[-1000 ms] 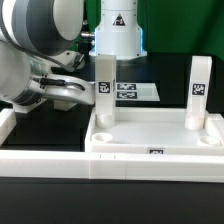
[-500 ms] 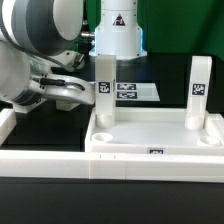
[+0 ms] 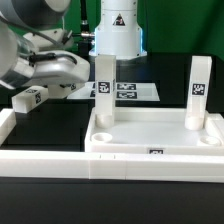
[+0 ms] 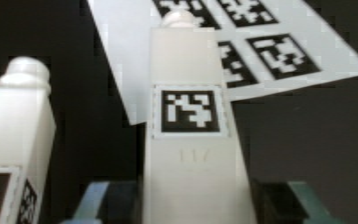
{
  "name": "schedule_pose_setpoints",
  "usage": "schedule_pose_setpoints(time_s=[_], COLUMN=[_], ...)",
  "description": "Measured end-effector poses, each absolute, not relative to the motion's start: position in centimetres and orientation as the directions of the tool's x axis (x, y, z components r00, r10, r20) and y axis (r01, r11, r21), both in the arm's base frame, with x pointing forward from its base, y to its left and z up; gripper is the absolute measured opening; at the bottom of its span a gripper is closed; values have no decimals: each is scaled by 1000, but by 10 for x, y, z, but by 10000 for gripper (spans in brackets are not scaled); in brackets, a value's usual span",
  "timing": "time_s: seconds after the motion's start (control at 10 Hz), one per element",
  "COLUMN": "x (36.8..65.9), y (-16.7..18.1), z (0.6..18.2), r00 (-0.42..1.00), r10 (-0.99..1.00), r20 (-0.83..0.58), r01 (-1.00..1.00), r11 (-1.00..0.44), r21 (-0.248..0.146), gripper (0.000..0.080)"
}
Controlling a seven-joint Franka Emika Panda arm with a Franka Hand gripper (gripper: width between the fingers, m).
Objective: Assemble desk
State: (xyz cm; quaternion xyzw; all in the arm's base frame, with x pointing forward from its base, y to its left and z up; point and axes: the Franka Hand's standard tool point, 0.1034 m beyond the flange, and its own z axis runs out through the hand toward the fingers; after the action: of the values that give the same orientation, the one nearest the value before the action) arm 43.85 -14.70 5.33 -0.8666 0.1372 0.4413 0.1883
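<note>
The white tabletop (image 3: pixel 155 135) lies rim-up near the front. Two tagged legs stand in its far corners, one on the exterior view's left (image 3: pixel 105 88) and one on the right (image 3: pixel 198 90). Left of the tabletop and above the table, my gripper (image 3: pixel 36 95) is shut on a third leg (image 3: pixel 27 99), which hangs tilted. The wrist view shows this held leg (image 4: pixel 190 120) running away from the gripper (image 4: pixel 190 206), tag facing the camera, with one finger (image 4: pixel 105 200) on each side. Another leg (image 4: pixel 16 130) shows beside it.
The marker board (image 3: pixel 130 92) lies flat behind the tabletop and shows in the wrist view beyond the held leg (image 4: pixel 265 45). A long white border rail (image 3: pixel 45 160) runs along the front and the exterior view's left. The arm's white base (image 3: pixel 118 30) stands at the back.
My arm has risen and drawn back toward the exterior view's left. A tagged leg now shows in the gripper, off the table. The tabletop and its two legs have not moved.
</note>
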Motion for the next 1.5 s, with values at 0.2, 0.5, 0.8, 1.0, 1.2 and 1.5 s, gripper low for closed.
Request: schedule_pose_setpoints(time_s=[0.2, 0.5, 0.8, 1.0, 1.2, 1.5], x=[457, 463, 476, 492, 516, 525], y=[-145, -141, -145, -143, -146, -152], z=[77, 74, 72, 101, 121, 118], r00=[595, 606, 660, 735, 819, 901], r10=[-59, -75, -102, -120, -149, -218], r20=[-802, -792, -744, -668, -554, -375], r01=[-385, -381, -368, -344, -312, -302], r11=[-896, -902, -908, -914, -926, -935], r21=[-220, -206, -202, -214, -212, -184], gripper=[287, 288, 288, 288, 288, 288])
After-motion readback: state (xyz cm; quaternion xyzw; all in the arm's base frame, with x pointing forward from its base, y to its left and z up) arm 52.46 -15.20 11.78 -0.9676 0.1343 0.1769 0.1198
